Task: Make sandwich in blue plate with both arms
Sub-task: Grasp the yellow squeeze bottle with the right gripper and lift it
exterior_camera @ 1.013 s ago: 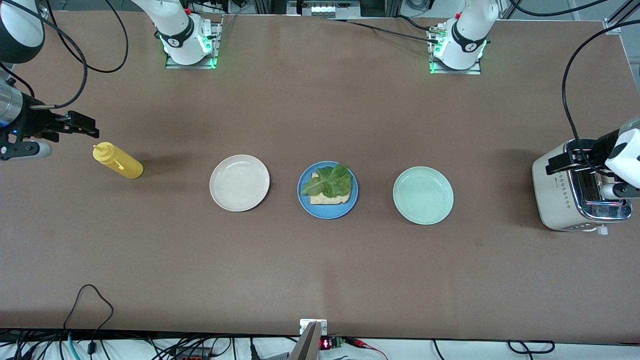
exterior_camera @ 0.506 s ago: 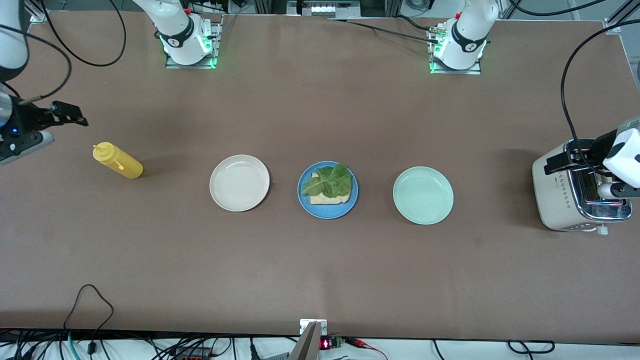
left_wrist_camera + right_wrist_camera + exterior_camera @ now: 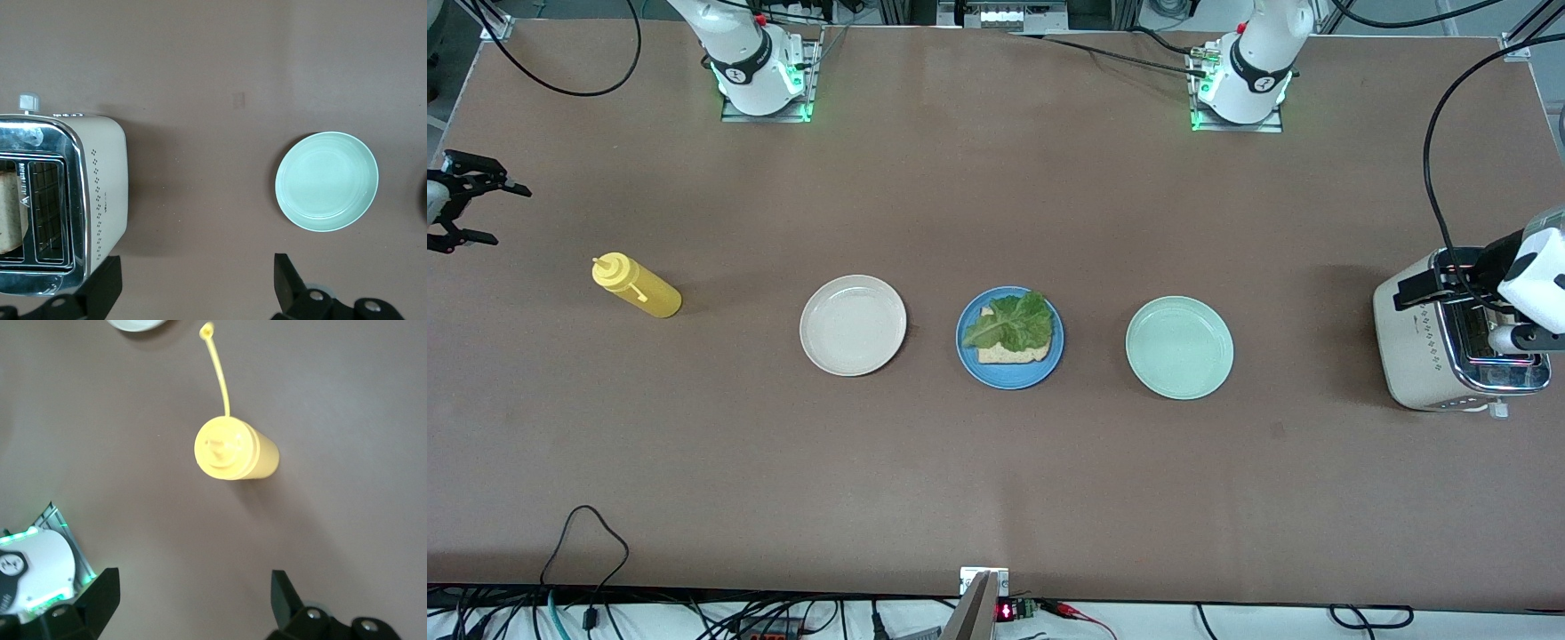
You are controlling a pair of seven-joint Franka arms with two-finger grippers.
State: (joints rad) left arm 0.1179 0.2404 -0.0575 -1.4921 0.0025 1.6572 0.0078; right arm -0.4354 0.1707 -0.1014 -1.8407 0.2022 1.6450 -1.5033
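Both sets of fingers stand spread wide with nothing between them. The left gripper (image 3: 1449, 286) hangs over the toaster (image 3: 1427, 356) at the left arm's end of the table, and its wrist view shows a slice of bread (image 3: 10, 213) sitting down in one slot. The right gripper (image 3: 476, 200) is up at the table's edge at the right arm's end, above the yellow squeeze bottle (image 3: 638, 286), which its own camera sees from above with its cap hanging off on a thin strap. In the middle of the table the blue plate (image 3: 971, 366) sits between the cream plate (image 3: 853, 324) and the mint-green plate (image 3: 1179, 347), both bare. On it lies one bread slice (image 3: 1009, 354) with a lettuce leaf (image 3: 1009, 323) draped over, so the sandwich, I judge, still lacks its top slice. The worry is the toaster: the slice sits deep and close to the slot's metal edges, so fingers coming down a little off line could strike the rim, pinch only a corner and tear or drop the bread. Laying it on the ruffled leaf could also push the leaf off the plate.
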